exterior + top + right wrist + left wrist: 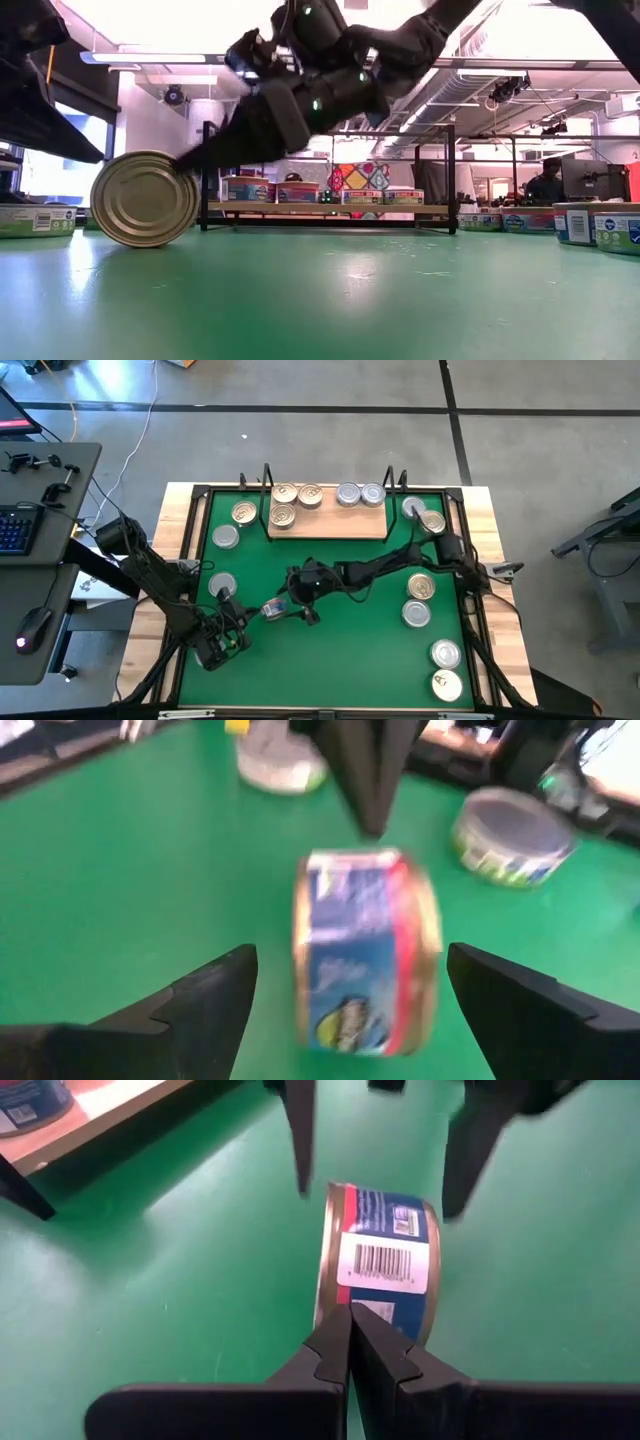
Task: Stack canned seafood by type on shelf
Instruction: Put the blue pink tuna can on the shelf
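The tin in play [272, 609] stands on its edge on the green mat [340, 660], left of the mat's centre and about halfway back, rolled up like a wheel instead of lying flat. Its round axis runs level, roughly front to back, with one flat face turned toward the low camera and the blue and red label wrapped around its rim.

The left gripper [243, 622] sits just near-left of the tin, its fingers pressed fully together and holding nothing; their joined tips [348, 1342] point at the tin's labelled wall and look to be touching or almost touching it. That reads as a brace or a nudge, not a grasp.

The right gripper [293, 606] comes in from the far-right side and stands just right of the tin, its fingers spread wide, one to either side of the tin [365, 950] with a gap on both sides, so nothing is gripped. The right arm is therefore the one placed to take it, and the closing line should cross the tin's two flat faces.

Farther back lies the shelf [328, 526], carrying five tins in all, gold-lidded tins [296, 495] on its left and silver ones [360, 494] to the right.
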Robot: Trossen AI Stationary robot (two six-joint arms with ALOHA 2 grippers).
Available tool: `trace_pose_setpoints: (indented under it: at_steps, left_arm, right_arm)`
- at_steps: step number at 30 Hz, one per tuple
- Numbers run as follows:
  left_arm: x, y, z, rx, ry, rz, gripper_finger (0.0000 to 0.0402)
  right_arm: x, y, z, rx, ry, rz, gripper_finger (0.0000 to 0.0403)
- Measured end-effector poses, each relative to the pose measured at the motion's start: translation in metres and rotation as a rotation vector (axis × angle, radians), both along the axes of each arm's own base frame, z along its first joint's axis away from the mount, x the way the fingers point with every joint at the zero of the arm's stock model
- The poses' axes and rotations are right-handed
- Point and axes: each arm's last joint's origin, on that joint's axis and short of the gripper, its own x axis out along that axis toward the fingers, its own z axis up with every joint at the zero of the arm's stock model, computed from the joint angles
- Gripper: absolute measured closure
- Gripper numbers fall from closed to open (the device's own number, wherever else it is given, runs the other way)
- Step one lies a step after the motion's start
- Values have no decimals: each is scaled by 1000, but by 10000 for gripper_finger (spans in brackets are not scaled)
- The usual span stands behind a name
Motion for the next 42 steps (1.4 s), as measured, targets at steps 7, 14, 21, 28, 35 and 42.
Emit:
trace_pose_setpoints:
  at_steps: [7,14,21,28,35,42]
  left_arm:
    - [0,0,0,6,-3,0,401]
    - [0,0,0,14,-10,1,401]
    - [0,0,1,16,-14,1,401]
    - [-3,3,0,20,56,-17,401]
    - [-6,6,0,6,77,13,402]
    - [-6,7,1,34,39,22,402]
  right_arm:
    - [1,3,-4,-3,-14,5,87]
    - [2,5,-10,-17,-22,15,156]
    - [5,9,-23,-8,-25,18,209]
    - [0,17,-11,-23,27,-135,218]
    - [-35,38,45,-559,126,-419,218]
    - [-43,-13,64,-920,239,-622,219]
